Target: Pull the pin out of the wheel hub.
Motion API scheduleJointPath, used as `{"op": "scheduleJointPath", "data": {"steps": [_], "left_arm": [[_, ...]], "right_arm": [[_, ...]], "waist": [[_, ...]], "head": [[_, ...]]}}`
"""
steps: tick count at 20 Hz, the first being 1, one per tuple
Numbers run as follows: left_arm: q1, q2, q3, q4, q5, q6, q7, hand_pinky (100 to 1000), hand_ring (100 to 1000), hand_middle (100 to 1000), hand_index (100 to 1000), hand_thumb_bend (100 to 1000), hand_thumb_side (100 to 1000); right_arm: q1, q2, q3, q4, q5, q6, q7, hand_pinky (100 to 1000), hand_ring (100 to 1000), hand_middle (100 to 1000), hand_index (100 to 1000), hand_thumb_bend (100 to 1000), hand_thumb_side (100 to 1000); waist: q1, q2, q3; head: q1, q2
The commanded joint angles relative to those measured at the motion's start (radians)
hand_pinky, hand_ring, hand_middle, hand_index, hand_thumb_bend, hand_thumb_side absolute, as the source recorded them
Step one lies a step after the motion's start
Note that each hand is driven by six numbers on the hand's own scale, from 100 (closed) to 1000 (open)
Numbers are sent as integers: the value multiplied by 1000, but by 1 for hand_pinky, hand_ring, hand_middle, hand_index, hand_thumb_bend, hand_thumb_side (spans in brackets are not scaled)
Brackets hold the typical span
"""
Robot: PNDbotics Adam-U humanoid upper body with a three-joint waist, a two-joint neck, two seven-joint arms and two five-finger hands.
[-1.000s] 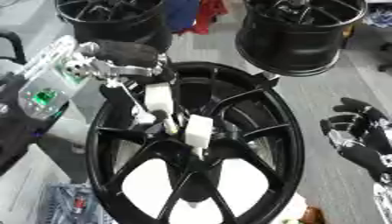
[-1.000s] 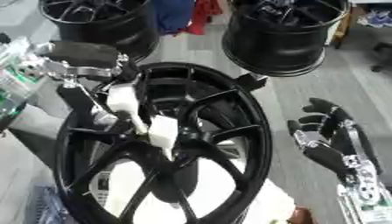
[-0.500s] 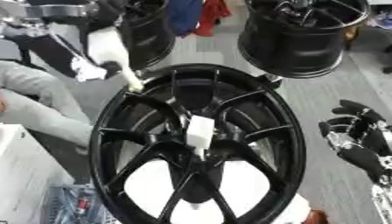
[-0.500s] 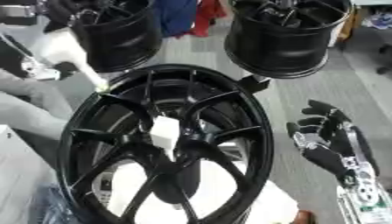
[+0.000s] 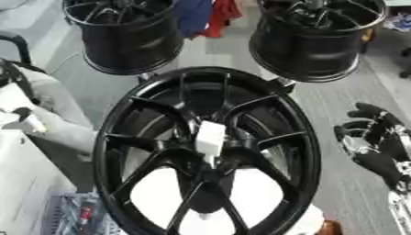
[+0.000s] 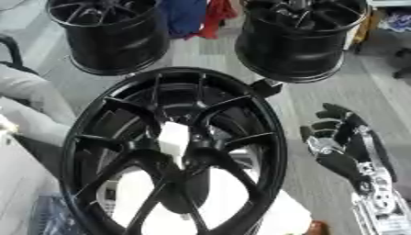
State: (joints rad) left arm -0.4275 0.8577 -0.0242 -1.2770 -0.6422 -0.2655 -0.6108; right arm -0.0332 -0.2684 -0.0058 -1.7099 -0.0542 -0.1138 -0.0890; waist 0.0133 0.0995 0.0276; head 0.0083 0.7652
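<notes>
The large glossy black spoked wheel hub [image 5: 207,151] stands in the centre, a white rectangular block [image 5: 210,136] at its middle; the right hand [image 6: 341,142], black with silver joints, rests beside its rim, fingers relaxed and apart, touching nothing; two more black wheel rims [image 5: 311,36] stand behind.

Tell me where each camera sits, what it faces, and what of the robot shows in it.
Left eye view: in the robot's head, looking down at the wheel; the right robot hand shows at the right edge, fingers relaxed.
Right eye view: beside it in the head, facing the same way; the right robot hand and forearm show more fully.
Shared: the wheel, a white piece at its hub, two wheels behind. The left robot hand's fingers show only at the left edge of the left eye view.
</notes>
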Motion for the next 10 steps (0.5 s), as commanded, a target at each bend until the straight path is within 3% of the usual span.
{"op": "scheduleJointPath", "data": {"steps": [1, 2, 4, 7, 9, 10], "left_arm": [[1, -19, 60, 156, -109, 25, 99, 629, 655, 710, 836, 355, 410], [5, -33, 70, 199, -137, 30, 137, 713, 761, 810, 905, 549, 651], [15, -64, 90, 273, -181, 45, 230, 759, 815, 865, 932, 633, 757], [30, -101, 105, 329, -203, 49, 347, 773, 833, 883, 938, 645, 805], [42, -121, 118, 331, -193, 47, 406, 760, 803, 855, 923, 608, 790], [50, -132, 126, 321, -182, 47, 433, 744, 780, 831, 907, 541, 773]], "right_arm": [[-6, -10, -8, -11, 1, -1, -4, 615, 637, 672, 800, 387, 100], [-6, -10, -8, -12, 1, -1, -5, 615, 638, 672, 800, 388, 100], [-7, -9, -8, -12, 1, -1, -5, 615, 637, 672, 800, 389, 100], [-8, -7, -8, -13, 0, -1, -4, 615, 637, 672, 800, 389, 100], [-8, -6, -9, -13, 0, -1, -5, 615, 637, 672, 800, 390, 100], [-8, -5, -10, -13, 0, -1, -5, 615, 637, 672, 800, 390, 100]], "waist": [[-1, -8, 0], [-2, -8, 0], [-5, -7, 1], [-9, -5, 2], [-11, -5, 4], [-12, -5, 5]], "head": [[-1, 5], [-2, 5], [-5, 5], [-5, 5], [-5, 5], [-6, 5]]}}
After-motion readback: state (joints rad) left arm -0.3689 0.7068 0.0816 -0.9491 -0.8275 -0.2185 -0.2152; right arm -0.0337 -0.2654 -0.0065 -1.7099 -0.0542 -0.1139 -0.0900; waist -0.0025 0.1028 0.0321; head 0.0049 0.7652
